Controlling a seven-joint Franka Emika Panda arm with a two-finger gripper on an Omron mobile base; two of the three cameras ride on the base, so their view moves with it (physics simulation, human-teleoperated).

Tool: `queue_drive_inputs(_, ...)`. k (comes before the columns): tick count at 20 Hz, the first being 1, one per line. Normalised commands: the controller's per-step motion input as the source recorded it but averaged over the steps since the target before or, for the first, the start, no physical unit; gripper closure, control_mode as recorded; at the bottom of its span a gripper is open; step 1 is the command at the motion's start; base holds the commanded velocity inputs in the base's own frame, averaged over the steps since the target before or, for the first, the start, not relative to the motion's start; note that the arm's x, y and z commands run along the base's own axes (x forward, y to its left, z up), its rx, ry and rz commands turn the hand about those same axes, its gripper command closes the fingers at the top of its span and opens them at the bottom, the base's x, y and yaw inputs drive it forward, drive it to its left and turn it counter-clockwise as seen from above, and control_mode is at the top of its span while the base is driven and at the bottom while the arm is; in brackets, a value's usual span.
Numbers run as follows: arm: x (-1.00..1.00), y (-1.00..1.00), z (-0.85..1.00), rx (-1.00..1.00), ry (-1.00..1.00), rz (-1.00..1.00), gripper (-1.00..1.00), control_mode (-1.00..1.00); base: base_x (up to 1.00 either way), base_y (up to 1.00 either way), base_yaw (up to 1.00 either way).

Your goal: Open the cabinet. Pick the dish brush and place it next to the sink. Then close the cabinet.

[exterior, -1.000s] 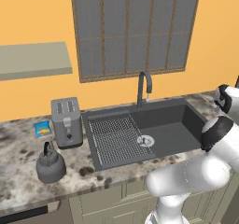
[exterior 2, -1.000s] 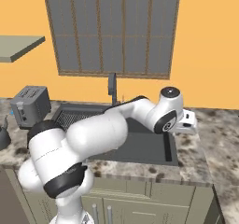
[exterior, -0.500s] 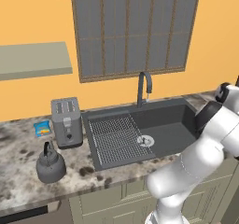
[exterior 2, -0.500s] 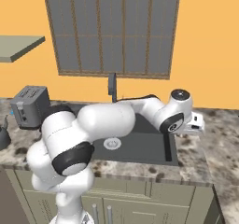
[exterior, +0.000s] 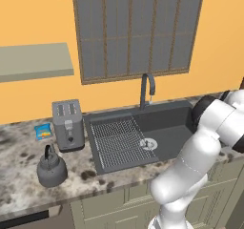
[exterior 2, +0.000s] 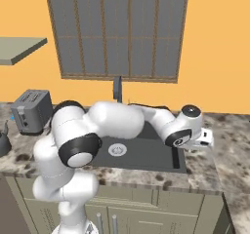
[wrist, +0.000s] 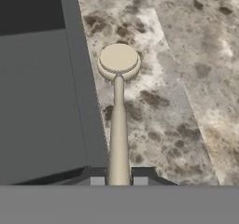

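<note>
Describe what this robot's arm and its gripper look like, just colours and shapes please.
The arm is glossy white, built of thick rounded segments with dark, nearly black bands at the joints. The wrist ends in a rounded white cap with a dark ring. The gripper has two small dark grey finger tips, each with a pale square pad. No cables are visible, but a round marking is on the dark band near the wrist.

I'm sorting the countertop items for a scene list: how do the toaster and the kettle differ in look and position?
The toaster is a boxy, light silver-grey block with two top slots; the kettle is rounded, dark grey, with a handle on top. The toaster stands farther back beside the sink; the kettle sits nearer the counter's front edge. Both stand upright on the speckled counter, left of the sink.
</note>
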Motion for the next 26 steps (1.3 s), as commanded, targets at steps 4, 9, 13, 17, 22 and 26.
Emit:
queue_drive_inputs(4, 0.07, -0.17, -0.17, 0.00, 0.00, 0.00, 1.00, -1.00, 0.00, 0.00, 0.00)
queue_drive_inputs(9, 0.06, -0.18, -0.20, 0.00, 0.00, 0.00, 1.00, -1.00, 0.00, 0.00, 0.00)
queue_drive_inputs(13, 0.12, -0.13, -0.26, 0.00, 0.00, 0.00, 1.00, -1.00, 0.00, 0.00, 0.00)
queue_drive_inputs(17, 0.04, -0.14, -0.05, 0.02, 0.00, 0.00, 1.00, -1.00, 0.00, 0.00, 0.00)
queue_drive_inputs(22, 0.00, -0.15, 0.00, 0.01, 0.00, 0.00, 1.00, -1.00, 0.00, 0.00, 0.00)
queue_drive_inputs(26, 0.00, 0.00, 0.00, 0.00, 0.00, 0.00, -1.00, -1.00, 0.00, 0.00, 0.00)
